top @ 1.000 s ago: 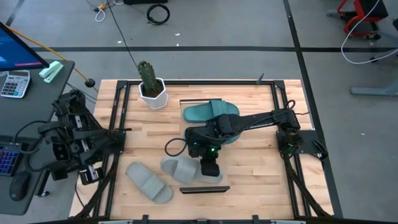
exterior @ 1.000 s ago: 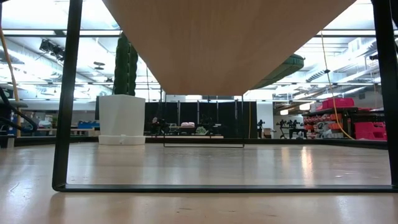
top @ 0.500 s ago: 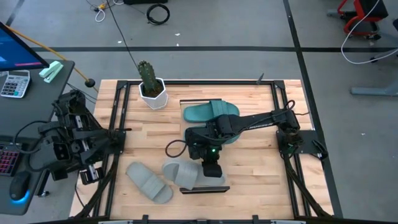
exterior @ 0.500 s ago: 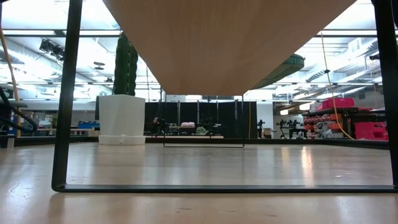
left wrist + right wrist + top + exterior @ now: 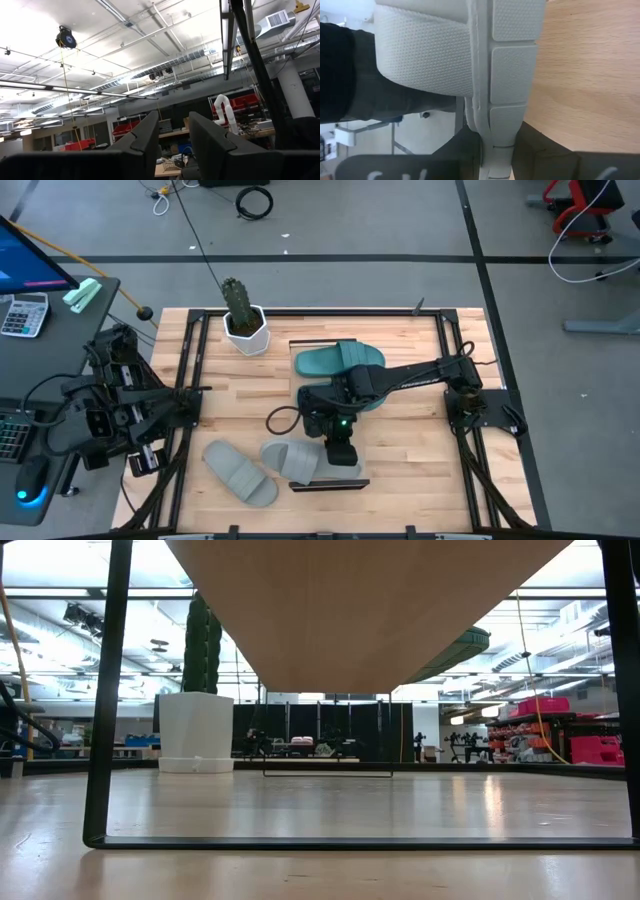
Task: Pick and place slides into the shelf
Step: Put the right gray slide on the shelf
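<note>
High view: the right gripper (image 5: 338, 452) grips a grey slide (image 5: 291, 459) by the end of its sole near the table's front edge, beside a second grey slide (image 5: 240, 474); two teal slides lie on the shelf (image 5: 300, 342) (near the cactus pot (image 5: 245, 330)); the left arm sits folded off the table.

Low view: the shelf's underside (image 5: 360, 600) fills the top.

Left wrist view: the left gripper (image 5: 174, 135) is narrowly parted, empty.

Right wrist view: fingers (image 5: 467, 142) clamp the end of the grey sole.

On the surface (image 5: 400, 450), a potted cactus (image 5: 243, 320) stands at the far left corner, two slides lie on the shelf (image 5: 300, 343) right of it, and one slide lies near the front edge.
</note>
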Motion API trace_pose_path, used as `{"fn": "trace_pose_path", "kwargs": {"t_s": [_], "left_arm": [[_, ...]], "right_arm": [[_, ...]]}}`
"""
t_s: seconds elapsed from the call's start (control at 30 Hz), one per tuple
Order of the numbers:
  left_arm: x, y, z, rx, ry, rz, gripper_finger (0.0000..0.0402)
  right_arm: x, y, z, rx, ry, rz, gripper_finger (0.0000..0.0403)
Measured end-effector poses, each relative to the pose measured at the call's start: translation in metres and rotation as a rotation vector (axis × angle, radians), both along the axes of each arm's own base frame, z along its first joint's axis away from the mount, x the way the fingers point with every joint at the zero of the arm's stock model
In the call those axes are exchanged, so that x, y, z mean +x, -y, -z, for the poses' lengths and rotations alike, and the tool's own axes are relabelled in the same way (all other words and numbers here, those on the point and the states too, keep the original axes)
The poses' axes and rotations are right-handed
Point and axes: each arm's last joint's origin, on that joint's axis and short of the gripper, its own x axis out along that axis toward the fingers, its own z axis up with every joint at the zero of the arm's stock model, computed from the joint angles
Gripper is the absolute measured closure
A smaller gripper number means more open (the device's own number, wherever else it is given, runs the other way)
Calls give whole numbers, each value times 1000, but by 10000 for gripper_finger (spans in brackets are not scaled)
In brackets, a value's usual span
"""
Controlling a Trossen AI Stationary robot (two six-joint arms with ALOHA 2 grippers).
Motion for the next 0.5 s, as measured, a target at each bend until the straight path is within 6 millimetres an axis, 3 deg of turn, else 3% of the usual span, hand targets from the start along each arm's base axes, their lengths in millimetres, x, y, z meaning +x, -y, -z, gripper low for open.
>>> {"fn": "trace_pose_path", "kwargs": {"t_s": [0.5], "left_arm": [[0, 0, 0, 6, -2, -3, 291]], "right_arm": [[0, -2, 0, -42, 10, 8, 321]]}}
